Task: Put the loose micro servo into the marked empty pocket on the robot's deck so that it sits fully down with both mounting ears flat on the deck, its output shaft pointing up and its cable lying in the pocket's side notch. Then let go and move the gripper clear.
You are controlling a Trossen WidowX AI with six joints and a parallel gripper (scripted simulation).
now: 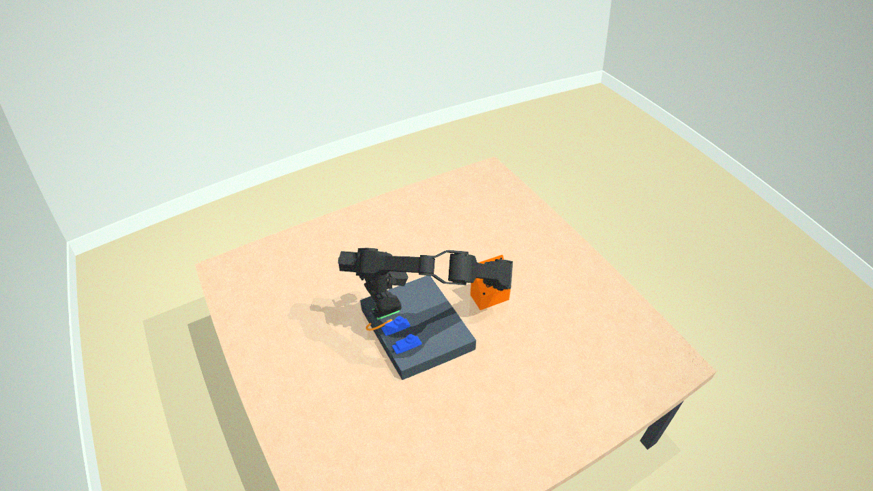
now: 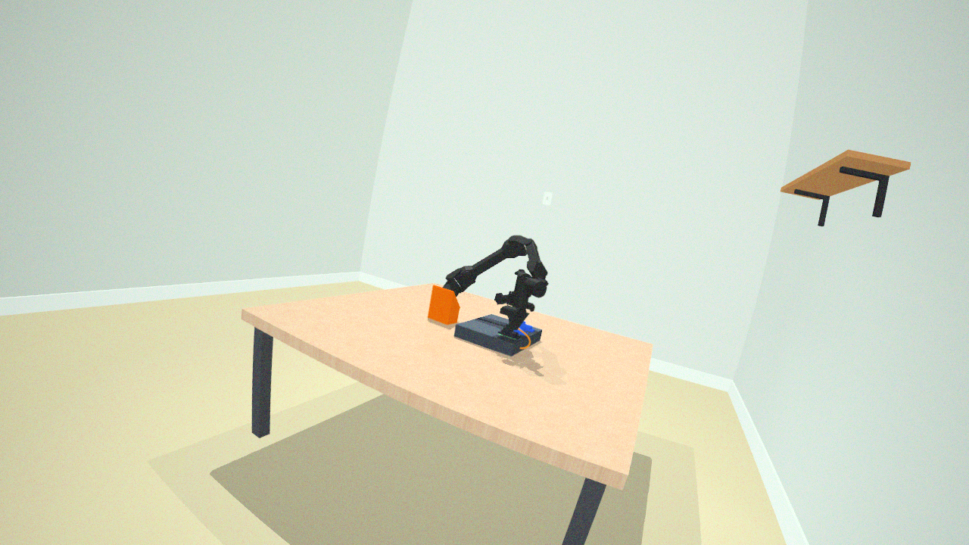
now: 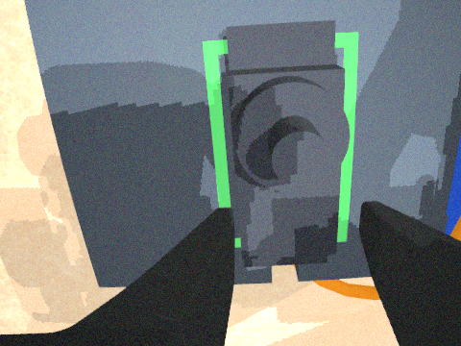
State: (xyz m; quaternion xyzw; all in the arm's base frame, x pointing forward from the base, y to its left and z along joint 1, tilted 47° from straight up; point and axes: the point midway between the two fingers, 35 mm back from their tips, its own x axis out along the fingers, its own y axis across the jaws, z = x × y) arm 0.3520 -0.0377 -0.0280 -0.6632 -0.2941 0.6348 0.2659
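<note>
Green outline [image 1: 389, 314] [image 2: 504, 334] [image 3: 218, 144] frames your dark, matte, boxy servo [image 3: 288, 144], round boss upward, on the slate-like deck [image 1: 421, 296] [image 2: 474, 331] [image 3: 120, 202]. Placement looks nearly done; full seating can't be confirmed. Your gripper [image 1: 387, 309] [image 2: 509, 331] [image 3: 296, 219] has its jaws spread beside it. Left: check the smooth orange cable [image 1: 374, 328] [image 2: 528, 343] [image 3: 348, 289] beyond the outline's near end, then withdraw.

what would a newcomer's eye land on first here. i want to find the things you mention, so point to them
Probably the bright orange block [image 1: 490, 298] [image 2: 443, 305] by the arm's base, then two blue servos [image 1: 396, 326] [image 1: 407, 344] on the dark deck [image 1: 439, 360] [image 2: 481, 337]. In the wrist view, green marking [image 3: 349, 192] frames the grey servo [image 3: 312, 183] between the gripper's [image 1: 388, 312] [image 2: 506, 333] [image 3: 297, 209] fingers.
</note>
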